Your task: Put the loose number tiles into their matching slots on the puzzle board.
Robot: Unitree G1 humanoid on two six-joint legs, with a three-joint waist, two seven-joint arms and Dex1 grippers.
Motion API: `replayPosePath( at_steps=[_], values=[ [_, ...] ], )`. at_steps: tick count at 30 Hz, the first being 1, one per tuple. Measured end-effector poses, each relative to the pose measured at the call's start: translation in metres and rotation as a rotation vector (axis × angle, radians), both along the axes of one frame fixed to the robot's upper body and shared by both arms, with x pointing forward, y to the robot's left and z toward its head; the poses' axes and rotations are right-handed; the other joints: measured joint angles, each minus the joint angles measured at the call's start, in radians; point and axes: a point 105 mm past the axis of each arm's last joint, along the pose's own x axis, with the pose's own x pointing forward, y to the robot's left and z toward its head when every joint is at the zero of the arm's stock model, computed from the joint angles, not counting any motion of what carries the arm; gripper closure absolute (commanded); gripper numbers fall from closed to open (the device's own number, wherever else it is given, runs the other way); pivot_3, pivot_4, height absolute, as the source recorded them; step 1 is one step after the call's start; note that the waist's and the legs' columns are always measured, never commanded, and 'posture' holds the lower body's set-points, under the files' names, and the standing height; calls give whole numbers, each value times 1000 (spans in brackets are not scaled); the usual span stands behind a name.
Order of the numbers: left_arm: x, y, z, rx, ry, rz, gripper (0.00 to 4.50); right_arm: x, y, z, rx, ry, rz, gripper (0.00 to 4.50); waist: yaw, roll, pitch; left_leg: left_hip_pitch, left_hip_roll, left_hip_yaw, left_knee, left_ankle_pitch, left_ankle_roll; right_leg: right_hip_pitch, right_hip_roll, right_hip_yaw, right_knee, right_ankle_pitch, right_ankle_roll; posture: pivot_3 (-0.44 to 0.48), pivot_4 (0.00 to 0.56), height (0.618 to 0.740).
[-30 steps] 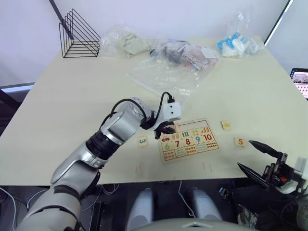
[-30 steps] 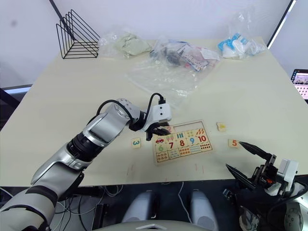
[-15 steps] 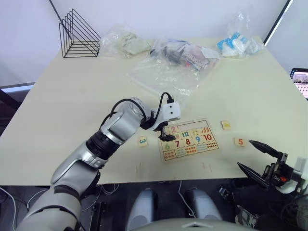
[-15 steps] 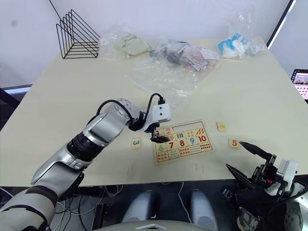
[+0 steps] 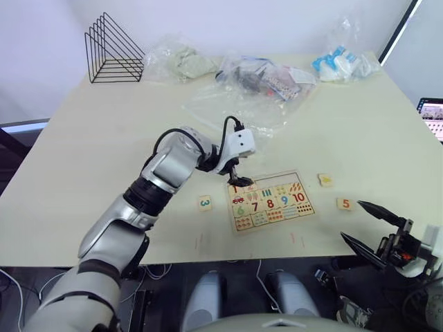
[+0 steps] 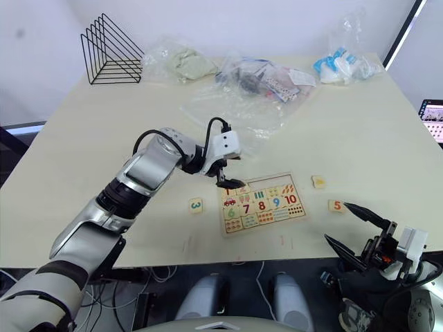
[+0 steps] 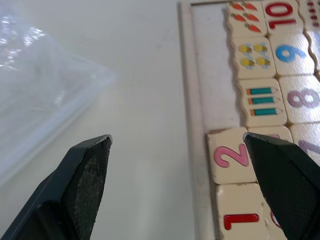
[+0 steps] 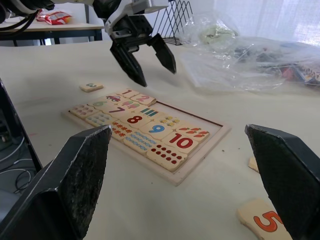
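From my head cameras the table (image 5: 104,138) is evenly and brightly lit, with soft, short shadows that suggest diffuse light from overhead. The clear plastic bags (image 5: 239,104) catch pale glare along their creases. My left wrist view is sharp on the puzzle board (image 7: 192,100), while my own left fingers (image 7: 82,190) sit dark and slightly soft up close. In my right wrist view, my right fingers (image 8: 70,185) are dark but fairly sharp, the background is washed out bright, and straight edges bow slightly toward the frame's borders.
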Motion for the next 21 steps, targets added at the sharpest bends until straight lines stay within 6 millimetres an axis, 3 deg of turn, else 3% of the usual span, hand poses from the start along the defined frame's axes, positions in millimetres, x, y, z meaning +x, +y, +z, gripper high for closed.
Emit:
replayPosePath(
  at_steps=[3,11,21],
  values=[
    [3,-1,4,-40,-12,-12,869,0,0,0,0,-2,0,0,0,0,0,0,0,0,0,0,0,0,0,0,0,0,0,0,150,740],
    [-8,-6,-13,-91,-24,-128,4392,0,1,0,-1,-6,0,0,0,0,0,0,0,0,0,0,0,0,0,0,0,0,0,0,150,740],
    [-21,-2,-37,-100,23,-209,4392,-2,0,-2,-1,4,-7,0,0,0,0,0,0,0,0,0,0,0,0,0,0,0,0,0,150,740]
  ],
)
